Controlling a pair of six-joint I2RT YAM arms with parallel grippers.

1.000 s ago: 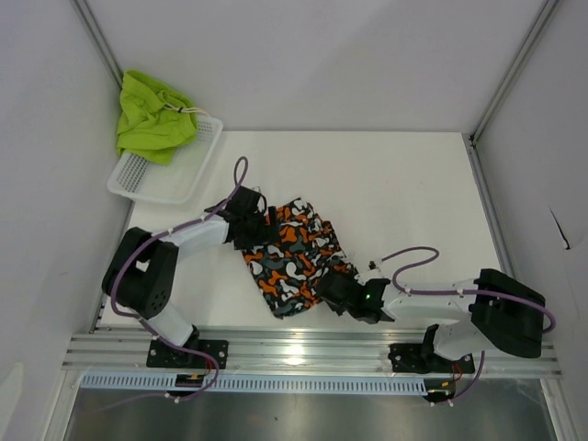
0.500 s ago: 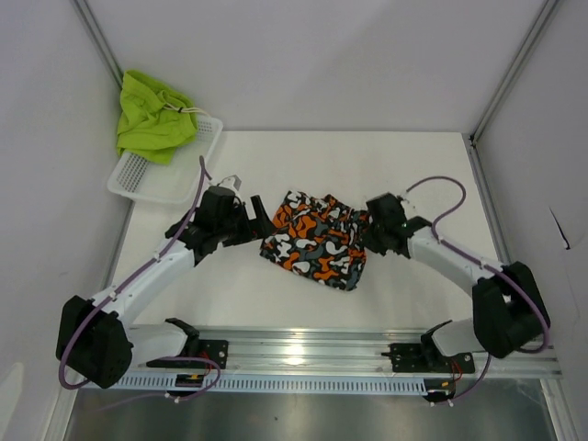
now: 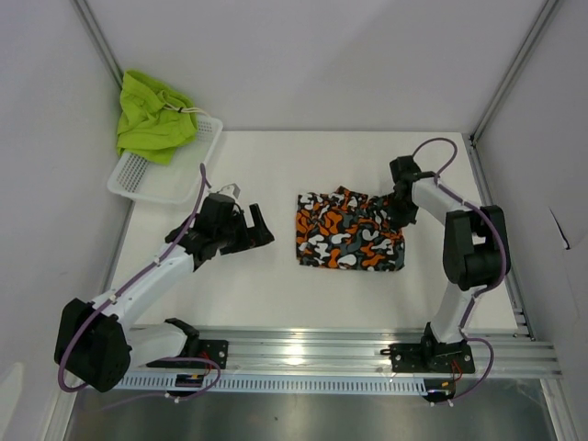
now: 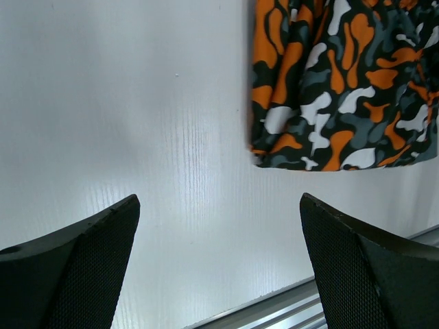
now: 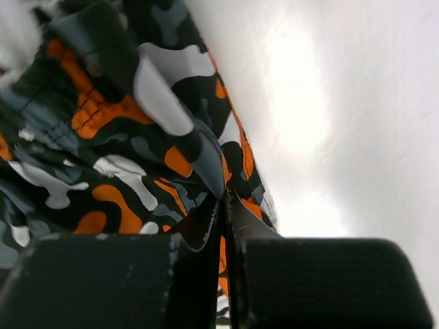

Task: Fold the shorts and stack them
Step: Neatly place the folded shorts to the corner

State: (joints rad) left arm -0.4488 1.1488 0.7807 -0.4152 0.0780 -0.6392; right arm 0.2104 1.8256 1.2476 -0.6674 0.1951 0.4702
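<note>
The camo shorts [image 3: 351,230], blotchy orange, black, grey and white, lie folded on the white table right of centre. My right gripper [image 3: 401,204] is shut on their right edge; in the right wrist view the fabric [image 5: 137,157] is pinched between the closed fingers. My left gripper [image 3: 261,228] is open and empty, a short way left of the shorts; the left wrist view shows their near corner [image 4: 329,103] beyond the spread fingers. The lime green shorts [image 3: 152,115] with a white drawstring lie heaped on the basket at the back left.
A white plastic mesh basket [image 3: 175,179] stands at the back left corner, partly off the table's edge. The metal rail [image 3: 312,349] runs along the near edge. White walls enclose the table on the left, the back and the right.
My right gripper has dragged the camo shorts to the right and spread them flatter. My left gripper has let go of them and stays open to their left.
</note>
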